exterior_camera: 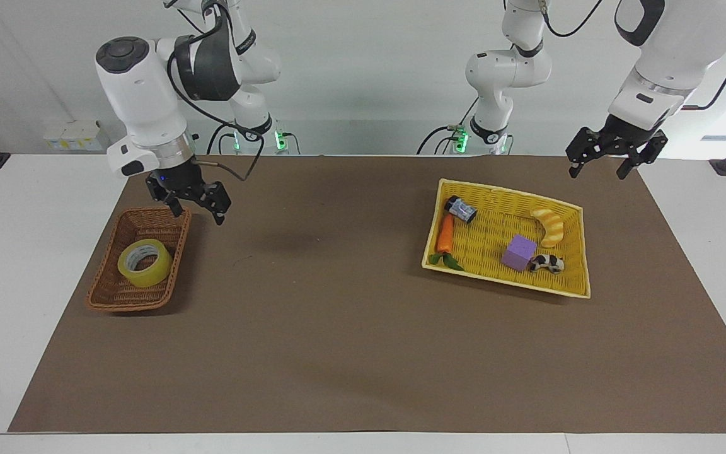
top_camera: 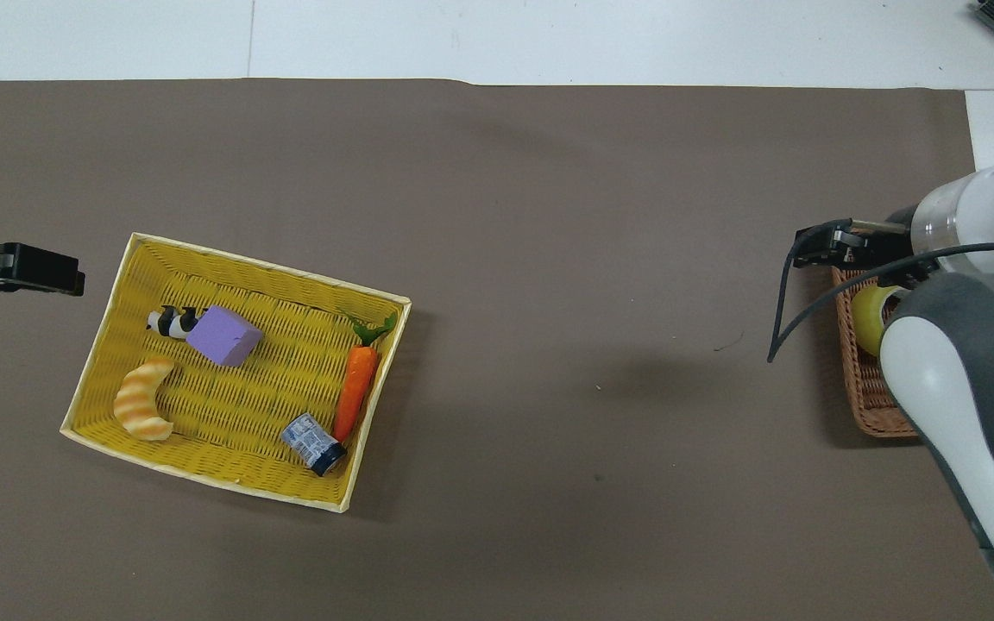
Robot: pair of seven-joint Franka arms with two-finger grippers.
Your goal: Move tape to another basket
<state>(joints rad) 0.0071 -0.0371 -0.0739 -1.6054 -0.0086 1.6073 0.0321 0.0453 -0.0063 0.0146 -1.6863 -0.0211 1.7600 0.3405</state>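
The tape (exterior_camera: pixel 144 263) lies flat in the brown wicker basket (exterior_camera: pixel 109 295) at the right arm's end of the table. The right gripper (exterior_camera: pixel 194 206) hangs empty, jaws spread, above that basket's rim on the yellow basket's side. The transfer looks done; I'd guess only retreat is needed. By the yellow basket (exterior_camera: pixel 570 292) the left gripper (exterior_camera: pixel 602 163) waits, released, over the mat's edge.

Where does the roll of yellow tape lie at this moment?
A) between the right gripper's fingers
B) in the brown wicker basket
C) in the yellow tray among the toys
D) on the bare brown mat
B: the tape rests inside the brown wicker basket, while the right gripper hangs open and empty over the mat by that basket's rim.
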